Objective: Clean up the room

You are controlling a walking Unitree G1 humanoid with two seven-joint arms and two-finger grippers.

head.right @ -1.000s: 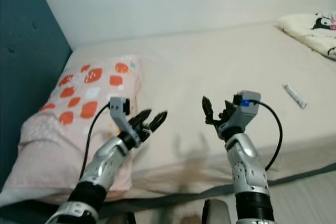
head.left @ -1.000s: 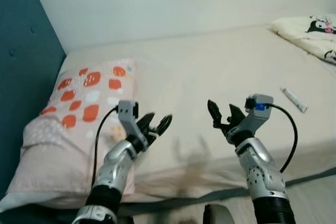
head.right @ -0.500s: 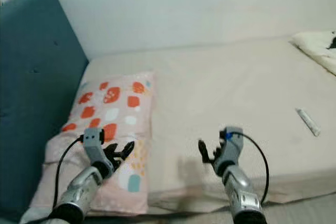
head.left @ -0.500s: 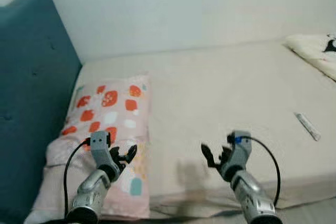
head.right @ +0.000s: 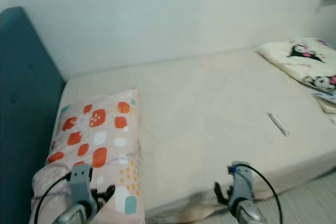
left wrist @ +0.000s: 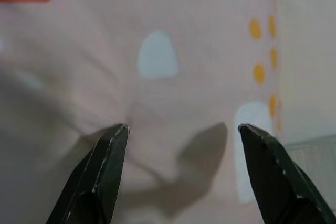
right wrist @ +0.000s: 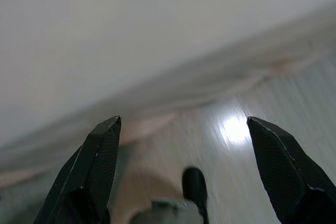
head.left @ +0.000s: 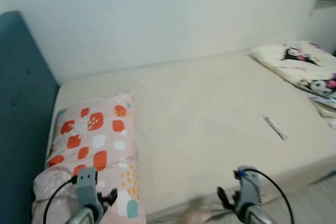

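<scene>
A small white tube (head.left: pixel 275 128) lies on the beige bed sheet (head.left: pixel 210 108), to the right of middle. A pink pillow (head.left: pixel 94 140) with orange and red patches rests at the bed's left end. My left gripper (head.left: pixel 107 199) is low at the pillow's near corner, open and holding nothing; the left wrist view has its fingers (left wrist: pixel 107 166) spread over the pillow fabric (left wrist: pixel 173 56). My right gripper (head.left: pixel 224 199) hangs open at the bed's near edge, with the mattress side and pale floor (right wrist: pixel 220 145) beyond its fingertips (right wrist: pixel 105 150).
A teal padded headboard (head.left: pixel 21 103) stands along the left. A cream blanket (head.left: pixel 299 66) with black cartoon figures is bunched at the far right, with papers (head.left: pixel 324 103) beside it. A white wall runs behind the bed. Pale floor (head.left: pixel 315 198) shows at the lower right.
The view has swung, so more of the bed's right end and the blanket shows. Both arms have sunk to the bottom edge of the picture, fingers still spread.
</scene>
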